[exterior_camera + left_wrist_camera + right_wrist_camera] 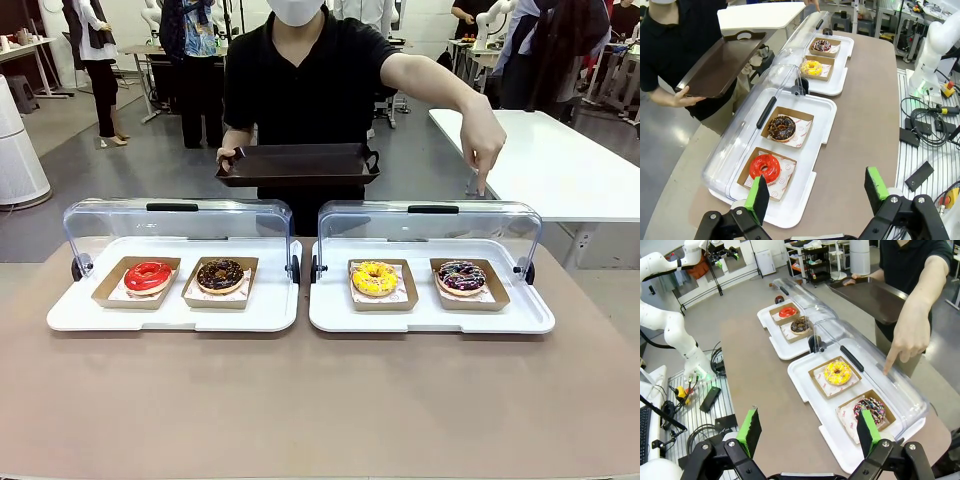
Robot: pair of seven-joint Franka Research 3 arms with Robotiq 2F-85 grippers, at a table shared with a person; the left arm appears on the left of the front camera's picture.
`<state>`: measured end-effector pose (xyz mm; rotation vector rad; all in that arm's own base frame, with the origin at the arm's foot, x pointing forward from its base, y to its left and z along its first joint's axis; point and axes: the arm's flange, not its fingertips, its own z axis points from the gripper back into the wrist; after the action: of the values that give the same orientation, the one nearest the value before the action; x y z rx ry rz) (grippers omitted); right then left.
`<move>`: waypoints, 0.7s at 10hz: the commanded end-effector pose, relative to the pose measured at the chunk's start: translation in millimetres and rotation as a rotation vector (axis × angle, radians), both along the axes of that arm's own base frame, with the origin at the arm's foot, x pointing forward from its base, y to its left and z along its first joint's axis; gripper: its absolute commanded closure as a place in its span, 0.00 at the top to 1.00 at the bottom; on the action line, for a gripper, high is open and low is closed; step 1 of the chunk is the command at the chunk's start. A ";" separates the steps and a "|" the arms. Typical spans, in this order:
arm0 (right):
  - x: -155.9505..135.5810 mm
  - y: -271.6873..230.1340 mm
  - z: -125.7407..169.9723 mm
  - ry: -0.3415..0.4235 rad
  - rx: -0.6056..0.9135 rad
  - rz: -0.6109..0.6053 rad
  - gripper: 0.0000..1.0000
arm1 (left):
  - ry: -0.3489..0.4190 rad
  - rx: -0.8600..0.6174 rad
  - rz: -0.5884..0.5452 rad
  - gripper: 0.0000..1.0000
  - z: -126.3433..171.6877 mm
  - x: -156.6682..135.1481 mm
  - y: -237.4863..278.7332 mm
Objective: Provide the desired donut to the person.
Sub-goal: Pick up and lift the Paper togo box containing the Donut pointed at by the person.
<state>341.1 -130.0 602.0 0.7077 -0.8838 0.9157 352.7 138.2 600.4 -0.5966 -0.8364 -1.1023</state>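
Note:
Four donuts sit in cardboard trays: red [148, 276], chocolate [220, 275], yellow [375, 278] and a dark sprinkled donut [461, 277]. The person [310, 80] holds a dark serving tray [298, 165] in one hand. The other hand [484, 150] points a finger down at the clear lid behind the sprinkled donut [870, 410]; the pointing hand [910, 340] hangs just above that lid. My left gripper [817, 192] is open above the table's near edge by the red donut [765, 167]. My right gripper [808, 431] is open, far from the sprinkled donut.
Two white display trays [170, 315] [430, 320] hold the donuts, their clear lids [175, 220] [430, 220] swung open toward the person. The brown tabletop [320, 400] in front is bare. A white table [560, 160] stands at the back right.

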 end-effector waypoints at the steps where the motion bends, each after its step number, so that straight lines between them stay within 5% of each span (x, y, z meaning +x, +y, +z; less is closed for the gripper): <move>1: 0.5 -1.3 1.3 -0.002 0.003 0.004 1.00 | 0.001 -0.008 -0.006 1.00 1.7 -0.8 3.4; 6: 0.0 0.0 0.0 0.000 0.000 0.000 1.00 | 0.001 -0.008 -0.006 1.00 1.7 -0.8 3.4; 7: -1.4 25.2 7.5 -0.056 -0.147 0.074 1.00 | 0.001 -0.008 -0.006 1.00 1.7 -0.8 3.4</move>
<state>340.9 -122.9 603.9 0.6809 -0.8661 0.9603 352.8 138.2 600.5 -0.5964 -0.8363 -1.1024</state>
